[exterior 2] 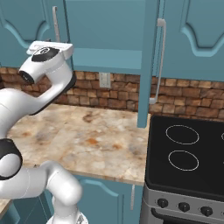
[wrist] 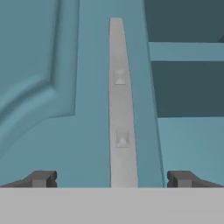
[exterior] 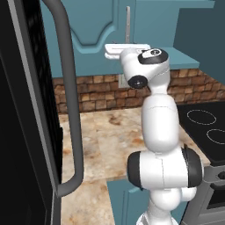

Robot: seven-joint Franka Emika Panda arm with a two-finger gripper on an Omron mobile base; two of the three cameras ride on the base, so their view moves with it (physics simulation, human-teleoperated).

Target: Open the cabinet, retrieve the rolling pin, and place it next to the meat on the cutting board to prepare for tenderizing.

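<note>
The teal cabinet (exterior 2: 26, 22) hangs over the counter. Its left door (wrist: 39, 87) is shut, with a long silver handle (wrist: 120, 109) running up the middle of the hand view. My gripper (wrist: 113, 179) is open, with one fingertip (wrist: 41, 178) on either side of the handle's lower end and nothing between them. My hand (exterior: 125, 49) is raised to the bottom of that handle (exterior: 127, 24). The right door (exterior 2: 148, 65) stands swung open, showing the dark inside and a teal shelf (wrist: 188, 51). The rolling pin, the meat and the cutting board are out of view.
A black appliance with a thick grey handle (exterior: 68, 88) stands close on the left. A marble counter (exterior 2: 87, 135) runs below the cabinet, backed by a brick wall (exterior 2: 118, 94). A black cooktop (exterior 2: 188, 148) lies to the right.
</note>
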